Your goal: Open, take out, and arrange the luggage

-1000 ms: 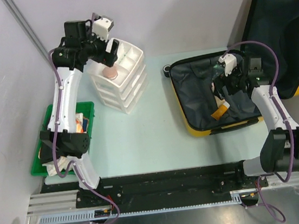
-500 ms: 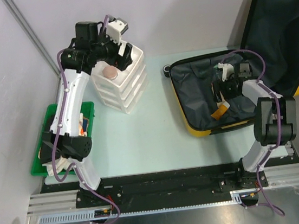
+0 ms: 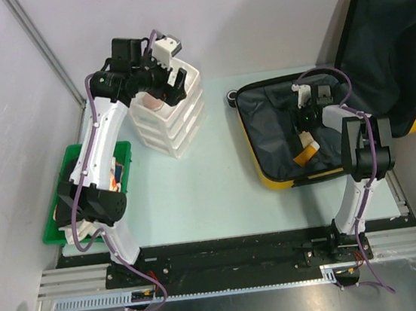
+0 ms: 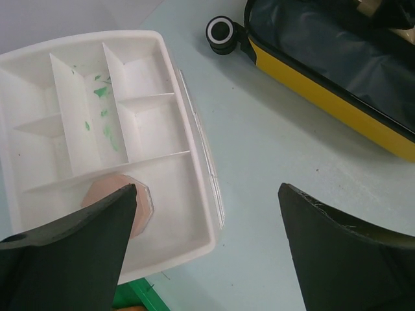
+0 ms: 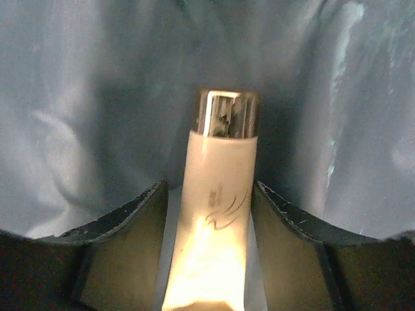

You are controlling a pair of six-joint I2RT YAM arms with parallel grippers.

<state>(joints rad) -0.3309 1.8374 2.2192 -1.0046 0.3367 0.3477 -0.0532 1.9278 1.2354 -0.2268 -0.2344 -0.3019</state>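
The yellow luggage [image 3: 302, 180] lies open on the table, its black-lined lid [image 3: 391, 42] leaning up at the right; its yellow rim [image 4: 324, 97] and a black wheel [image 4: 222, 30] show in the left wrist view. Inside it, my right gripper [image 3: 306, 123] points down at the lining. A cream tube with a silver cap [image 5: 217, 207] lies between its fingers, with a thin gap still showing on the left side [image 5: 211, 188]. My left gripper [image 3: 172, 80] hovers wide open and holding nothing [image 4: 207, 191] over the edge of the white drawer unit [image 3: 181, 121].
The drawer unit's top tray [image 4: 142, 71] has dividers and holds a pink round item [image 4: 97, 191]. A green tray [image 3: 63, 181] with small items sits at the left by the arm base. An orange item [image 3: 303, 157] lies in the luggage.
My right gripper has gone further into the luggage and its jaws have narrowed round the tube. My left gripper has drifted right above the drawer unit, still open.
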